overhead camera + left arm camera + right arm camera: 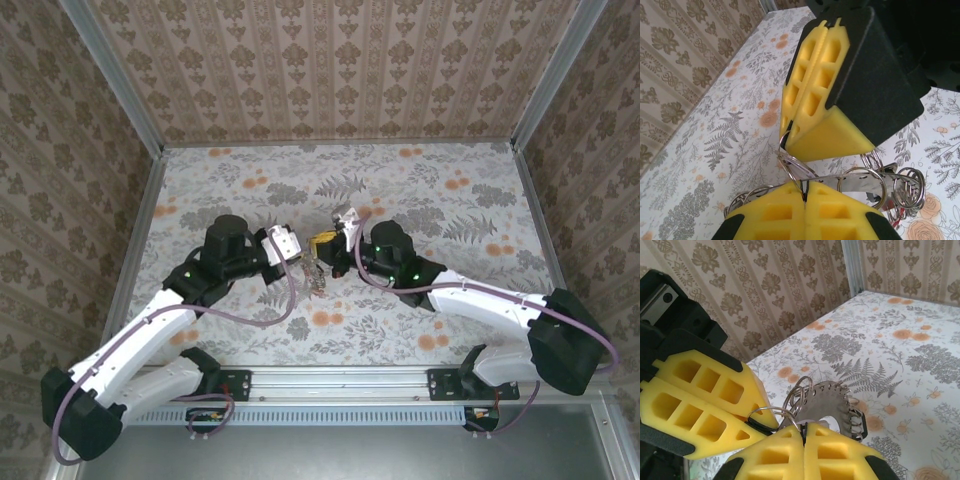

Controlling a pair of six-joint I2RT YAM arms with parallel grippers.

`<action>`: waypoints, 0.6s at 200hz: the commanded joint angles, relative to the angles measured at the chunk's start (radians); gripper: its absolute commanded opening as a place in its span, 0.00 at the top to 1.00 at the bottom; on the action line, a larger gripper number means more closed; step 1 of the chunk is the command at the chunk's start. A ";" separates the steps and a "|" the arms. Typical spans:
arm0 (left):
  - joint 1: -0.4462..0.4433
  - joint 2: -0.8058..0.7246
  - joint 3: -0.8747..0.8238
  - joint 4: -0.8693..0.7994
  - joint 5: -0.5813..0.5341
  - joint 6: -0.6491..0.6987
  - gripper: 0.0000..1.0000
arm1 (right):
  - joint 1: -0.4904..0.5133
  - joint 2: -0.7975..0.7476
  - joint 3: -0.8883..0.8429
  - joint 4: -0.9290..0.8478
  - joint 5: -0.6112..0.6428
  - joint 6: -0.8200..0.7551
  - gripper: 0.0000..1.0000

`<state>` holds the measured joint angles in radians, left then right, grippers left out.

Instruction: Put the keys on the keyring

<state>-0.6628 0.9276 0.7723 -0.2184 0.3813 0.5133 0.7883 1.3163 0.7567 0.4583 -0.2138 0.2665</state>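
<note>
Two grippers — left (pixel 804 197), right (pixel 802 432) — pinch keyring (pixel 832 400); table edges (pixel 340 146) well apart.

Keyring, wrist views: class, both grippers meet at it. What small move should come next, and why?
Probably keep the left gripper still and twist the right gripper slightly, feeding the wire round. Both are shut, tip to tip, on the thin wire loops at the edge of the keyring, so a big pull could tear one free.
</note>
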 commanded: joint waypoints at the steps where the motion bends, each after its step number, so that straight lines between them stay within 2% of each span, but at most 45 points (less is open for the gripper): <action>1: -0.026 -0.043 -0.009 0.036 0.050 0.047 1.00 | -0.047 -0.023 0.012 -0.024 0.011 0.068 1.00; 60: -0.037 -0.070 -0.050 0.123 0.018 0.063 1.00 | -0.072 -0.039 0.018 -0.077 -0.106 0.086 1.00; 91: -0.042 -0.073 -0.059 0.153 0.024 0.072 1.00 | -0.082 -0.064 0.016 -0.110 -0.118 0.055 0.82; 120: -0.044 -0.074 -0.067 0.166 0.034 0.076 1.00 | -0.093 -0.095 0.038 -0.175 -0.121 -0.010 0.73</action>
<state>-0.6998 0.8814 0.7109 -0.1184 0.3698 0.5632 0.7147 1.2671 0.7578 0.3531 -0.3531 0.3084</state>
